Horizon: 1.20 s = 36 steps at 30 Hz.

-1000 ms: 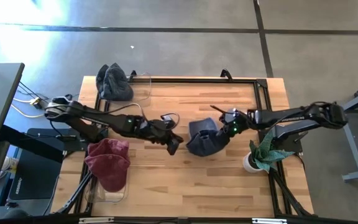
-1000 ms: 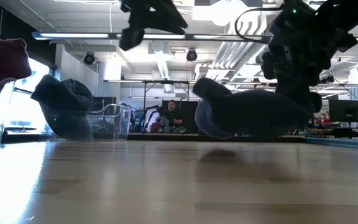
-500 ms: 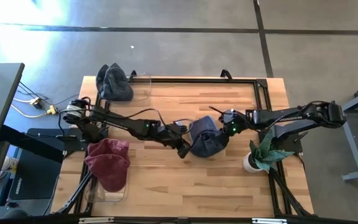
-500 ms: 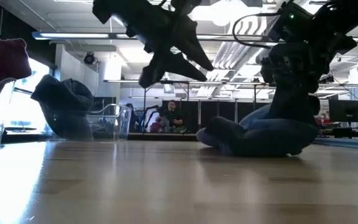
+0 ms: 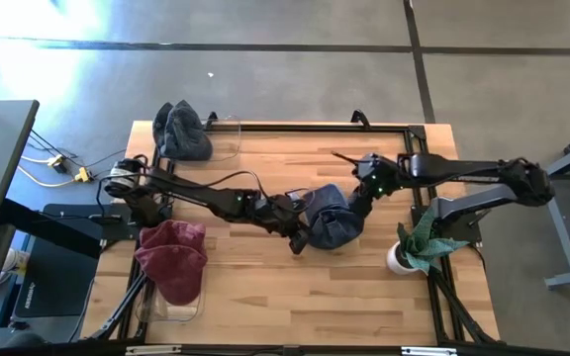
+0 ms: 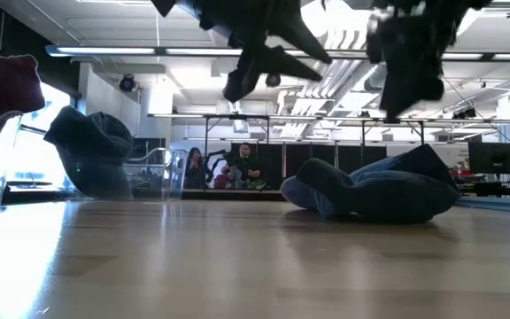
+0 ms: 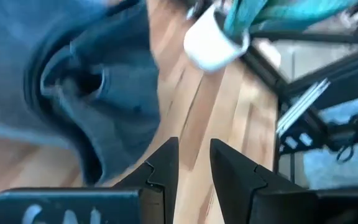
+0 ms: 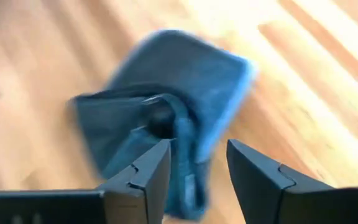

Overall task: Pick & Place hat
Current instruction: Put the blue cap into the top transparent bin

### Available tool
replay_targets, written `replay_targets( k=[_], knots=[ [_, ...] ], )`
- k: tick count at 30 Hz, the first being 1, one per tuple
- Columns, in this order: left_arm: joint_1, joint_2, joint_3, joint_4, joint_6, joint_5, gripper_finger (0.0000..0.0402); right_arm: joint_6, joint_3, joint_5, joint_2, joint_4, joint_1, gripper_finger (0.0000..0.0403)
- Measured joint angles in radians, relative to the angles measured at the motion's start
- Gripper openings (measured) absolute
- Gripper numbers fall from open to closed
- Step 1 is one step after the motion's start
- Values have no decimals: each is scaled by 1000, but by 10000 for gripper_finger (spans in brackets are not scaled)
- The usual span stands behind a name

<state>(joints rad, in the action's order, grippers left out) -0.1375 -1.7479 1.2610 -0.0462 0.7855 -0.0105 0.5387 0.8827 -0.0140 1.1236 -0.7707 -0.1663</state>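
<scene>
Released since the earlier frames, the blue hat point(image 5: 332, 225) is now seen lying slumped on the counter point(image 5: 265, 287) near its middle. Above it the right end effector point(image 5: 362, 197) is raised, fingers parted and empty; the left end effector point(image 5: 300, 239), narrowly parted, is poised at its edge, suggesting a handover.
</scene>
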Motion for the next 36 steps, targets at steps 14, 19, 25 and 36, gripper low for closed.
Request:
replay_targets(
  k=[14,19,25,36],
  knots=[
    [3,-222,6,194,61,-96,88,86,-310,-25,21,464,343,19],
    [23,-259,0,97,129,-160,88,221,-381,-244,69,511,341,11],
    [34,-240,0,-78,139,-187,70,354,-361,-336,94,375,349,2],
    [26,-65,201,-448,-59,-192,8,235,-168,-354,95,244,392,6]
  ],
)
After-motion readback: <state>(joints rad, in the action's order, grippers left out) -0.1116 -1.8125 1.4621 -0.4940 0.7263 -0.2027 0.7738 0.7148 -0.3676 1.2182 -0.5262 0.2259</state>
